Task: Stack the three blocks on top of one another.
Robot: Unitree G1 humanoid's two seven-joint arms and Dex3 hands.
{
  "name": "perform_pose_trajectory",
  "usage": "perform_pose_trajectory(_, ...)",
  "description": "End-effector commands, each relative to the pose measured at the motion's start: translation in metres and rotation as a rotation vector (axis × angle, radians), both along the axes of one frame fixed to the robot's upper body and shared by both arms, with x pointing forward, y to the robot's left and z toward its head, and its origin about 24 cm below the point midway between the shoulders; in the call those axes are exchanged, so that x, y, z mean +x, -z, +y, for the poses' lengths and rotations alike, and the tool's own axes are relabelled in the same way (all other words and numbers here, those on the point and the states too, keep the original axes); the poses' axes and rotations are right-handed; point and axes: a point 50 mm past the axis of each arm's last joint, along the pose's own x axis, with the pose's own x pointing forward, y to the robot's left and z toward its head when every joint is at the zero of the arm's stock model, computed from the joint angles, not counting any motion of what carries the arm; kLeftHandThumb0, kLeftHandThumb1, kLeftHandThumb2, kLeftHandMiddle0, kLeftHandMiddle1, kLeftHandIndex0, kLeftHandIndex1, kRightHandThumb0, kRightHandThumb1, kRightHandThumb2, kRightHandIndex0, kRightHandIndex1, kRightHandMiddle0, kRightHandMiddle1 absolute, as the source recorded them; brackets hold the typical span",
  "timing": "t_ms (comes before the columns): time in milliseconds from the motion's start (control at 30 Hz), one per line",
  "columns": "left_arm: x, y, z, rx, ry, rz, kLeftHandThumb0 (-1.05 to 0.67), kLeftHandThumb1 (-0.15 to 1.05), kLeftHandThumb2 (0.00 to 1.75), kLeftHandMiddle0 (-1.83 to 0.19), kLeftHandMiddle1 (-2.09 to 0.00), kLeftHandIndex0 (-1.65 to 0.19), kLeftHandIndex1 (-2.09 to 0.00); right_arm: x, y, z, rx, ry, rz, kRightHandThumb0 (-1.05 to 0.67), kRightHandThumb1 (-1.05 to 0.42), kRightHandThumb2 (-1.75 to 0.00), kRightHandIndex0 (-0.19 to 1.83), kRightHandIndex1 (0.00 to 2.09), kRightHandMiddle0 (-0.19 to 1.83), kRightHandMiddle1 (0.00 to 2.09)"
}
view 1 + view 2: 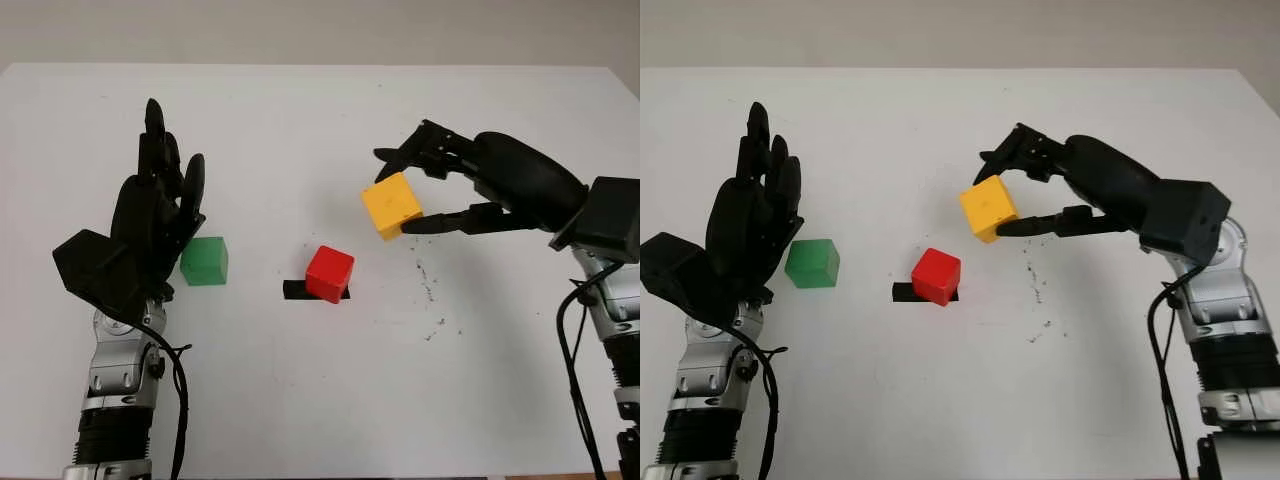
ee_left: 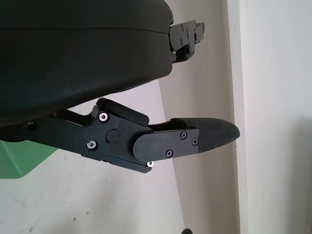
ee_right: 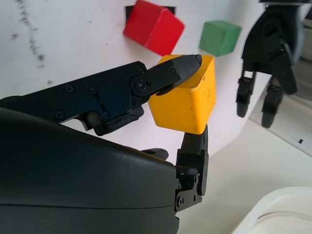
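My right hand (image 1: 400, 192) is shut on the yellow block (image 1: 391, 205), pinching it above the white table (image 1: 320, 120), up and to the right of the red block. In the right wrist view the yellow block (image 3: 187, 100) sits between my black fingertips (image 3: 183, 66). The red block (image 1: 329, 273) stands near the table's middle on a strip of black tape (image 1: 296, 290). The green block (image 1: 205, 261) lies to its left. My left hand (image 1: 155, 215) is open, raised just left of the green block.
Dark scuff marks (image 1: 432, 290) dot the table to the right of the red block. The table's far edge (image 1: 320, 66) meets a pale wall. Both forearms rise from the bottom corners.
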Motion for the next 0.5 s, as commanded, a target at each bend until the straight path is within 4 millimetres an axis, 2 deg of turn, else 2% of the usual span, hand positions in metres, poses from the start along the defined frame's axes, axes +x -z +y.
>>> perform_pose_trajectory(0, -0.002, -0.002, 0.000, -0.003, 0.000, -0.010, -0.70, 1.05, 0.51, 0.19, 0.00, 0.19, 0.00, 0.003, -0.005, 0.010, 0.048, -0.029, 0.002, -0.49, -1.04, -0.06, 0.32, 0.05, 0.23, 1.49)
perform_pose_trajectory(167, -0.003, -0.002, 0.001, -0.001, 0.000, -0.015, -0.70, 1.05, 0.52, 0.19, 0.00, 0.19, 0.00, 0.005, 0.006, 0.029, 0.107, -0.046, 0.076, -0.51, -1.03, -0.05, 0.30, 0.04, 0.25, 1.56)
perform_pose_trajectory(467, -0.003, -0.002, 0.003, -0.003, -0.004, -0.018, -0.70, 1.05, 0.51, 0.19, 0.00, 0.19, 0.00, 0.013, 0.027, 0.061, 0.087, -0.095, 0.151, -0.52, -0.99, -0.04, 0.29, 0.04, 0.32, 1.66)
